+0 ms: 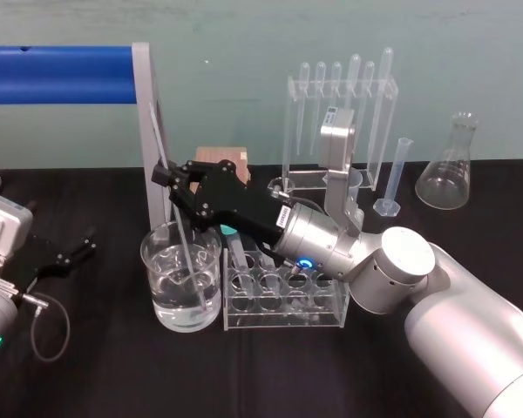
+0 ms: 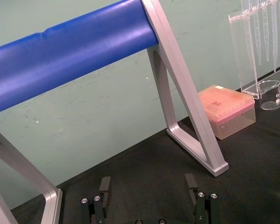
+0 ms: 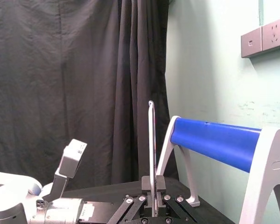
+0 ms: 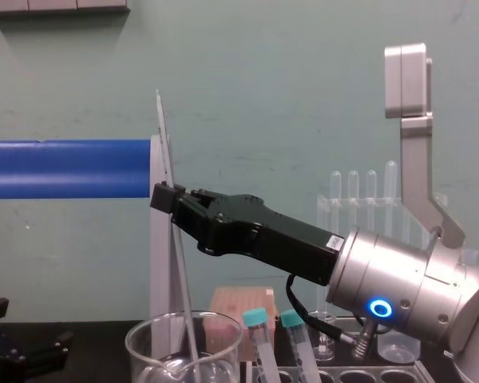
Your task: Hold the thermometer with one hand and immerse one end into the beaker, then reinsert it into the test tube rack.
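Head view showed the left end effector (image 1: 65, 257) parked low at the worktop's (image 1: 113, 374) far left, fingers spread and empty, leaving the job to one arm. The thermometer (image 1: 159, 139) leaned with its lower end dipped into the beaker (image 1: 157, 270). The right end effector (image 1: 170, 171) clamped it above the rim, probably to keep its fingers dry, with the test tube rack (image 1: 283, 318) just beside for its return.

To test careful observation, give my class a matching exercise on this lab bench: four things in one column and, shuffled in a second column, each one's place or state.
Column one:
1 thermometer
2 beaker
3 left gripper
4 right gripper

Column two:
A open, idle at the table's left side
B tilted, lower end in water
C shut, clamping something thin
D partly filled, beside the test tube rack

Pairs: 1-B, 2-D, 3-A, 4-C.
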Motion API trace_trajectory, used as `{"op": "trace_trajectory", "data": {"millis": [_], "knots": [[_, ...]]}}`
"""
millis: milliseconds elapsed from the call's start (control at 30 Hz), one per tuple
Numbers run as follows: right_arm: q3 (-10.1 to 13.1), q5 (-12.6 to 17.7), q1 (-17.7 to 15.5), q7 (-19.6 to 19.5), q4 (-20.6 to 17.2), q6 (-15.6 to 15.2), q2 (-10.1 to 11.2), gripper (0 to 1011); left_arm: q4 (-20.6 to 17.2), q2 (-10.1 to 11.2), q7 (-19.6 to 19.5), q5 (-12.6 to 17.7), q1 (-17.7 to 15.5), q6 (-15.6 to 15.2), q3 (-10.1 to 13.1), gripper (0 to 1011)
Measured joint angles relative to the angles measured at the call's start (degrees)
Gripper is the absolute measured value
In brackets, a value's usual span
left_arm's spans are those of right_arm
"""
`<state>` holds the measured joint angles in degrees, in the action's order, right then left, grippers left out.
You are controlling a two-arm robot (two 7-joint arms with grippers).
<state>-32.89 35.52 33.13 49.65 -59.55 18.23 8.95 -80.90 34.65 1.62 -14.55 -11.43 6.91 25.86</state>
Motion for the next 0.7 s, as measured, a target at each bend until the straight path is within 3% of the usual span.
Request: {"op": "trace_trajectory", "data": {"millis": [700], "knots": [[0.0,-0.4,-0.1,0.1,0.3,0.1,-0.1,57,0.0,0.0,0.0,0.0,0.0,0.0,0.0,1008]]}}
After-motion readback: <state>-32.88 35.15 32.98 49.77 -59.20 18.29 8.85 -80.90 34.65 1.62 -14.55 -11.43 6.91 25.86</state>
